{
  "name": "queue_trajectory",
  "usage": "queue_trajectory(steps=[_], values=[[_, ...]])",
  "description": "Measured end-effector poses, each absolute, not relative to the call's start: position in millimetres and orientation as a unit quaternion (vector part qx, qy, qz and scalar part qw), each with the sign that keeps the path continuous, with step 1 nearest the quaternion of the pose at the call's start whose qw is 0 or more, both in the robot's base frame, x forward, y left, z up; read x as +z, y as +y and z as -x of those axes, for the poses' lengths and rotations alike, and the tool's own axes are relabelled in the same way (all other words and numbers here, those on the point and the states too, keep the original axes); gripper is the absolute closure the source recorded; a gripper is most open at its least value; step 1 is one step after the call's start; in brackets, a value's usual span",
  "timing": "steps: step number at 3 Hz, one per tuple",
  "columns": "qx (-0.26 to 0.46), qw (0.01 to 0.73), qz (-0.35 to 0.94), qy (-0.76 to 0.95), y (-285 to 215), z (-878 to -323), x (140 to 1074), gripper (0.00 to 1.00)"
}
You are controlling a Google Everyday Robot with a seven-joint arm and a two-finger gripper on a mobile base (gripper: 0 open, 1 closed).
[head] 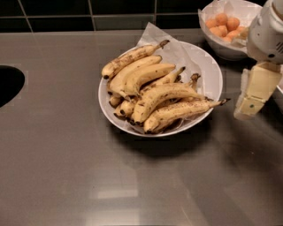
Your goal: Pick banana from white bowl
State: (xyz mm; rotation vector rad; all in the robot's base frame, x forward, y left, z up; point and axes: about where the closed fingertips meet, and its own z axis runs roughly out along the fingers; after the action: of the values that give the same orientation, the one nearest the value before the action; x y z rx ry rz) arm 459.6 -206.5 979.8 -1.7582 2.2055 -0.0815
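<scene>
The grey counter [132, 190] is lying bare in front of me. Just past it the white bowl [213, 75] is sitting with its paper lining inside, heaped with roughly 7 freckled fruits. The banana [168, 93] is lying across the near middle of that heap, plump and curved, its dark tip pointing down-left. It is resting against a browner, streaked banana [183, 112] with a long stem at the front rim.

To the right, the gripper [248, 106] is hanging just beside the bowl, outside its rim and apart from every fruit. It is carrying no banana; it is spread open.

I am reading this as the approach step, with the grasp not yet begun. The next move is calling for a leftward reach over the rim, then a descent onto the plump banana's middle without catching the streaked one.

Behind, a smaller bowl [221, 50] is holding orange fruits [223, 24] against dark tiles [66, 11].
</scene>
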Motion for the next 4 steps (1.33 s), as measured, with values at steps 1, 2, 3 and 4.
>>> queue_trajectory(steps=[1, 2, 3, 4], values=[[0.012, 0.161, 0.649, 0.743, -183.3, -489.3, 979.7, 0.0], [0.074, 0.172, 0.688, 0.702, -154.5, -510.4, 977.0, 0.0], [0.075, 0.213, 0.684, 0.694, -139.6, -528.3, 984.9, 0.0], [0.075, 0.213, 0.684, 0.694, -139.6, -528.3, 984.9, 0.0]])
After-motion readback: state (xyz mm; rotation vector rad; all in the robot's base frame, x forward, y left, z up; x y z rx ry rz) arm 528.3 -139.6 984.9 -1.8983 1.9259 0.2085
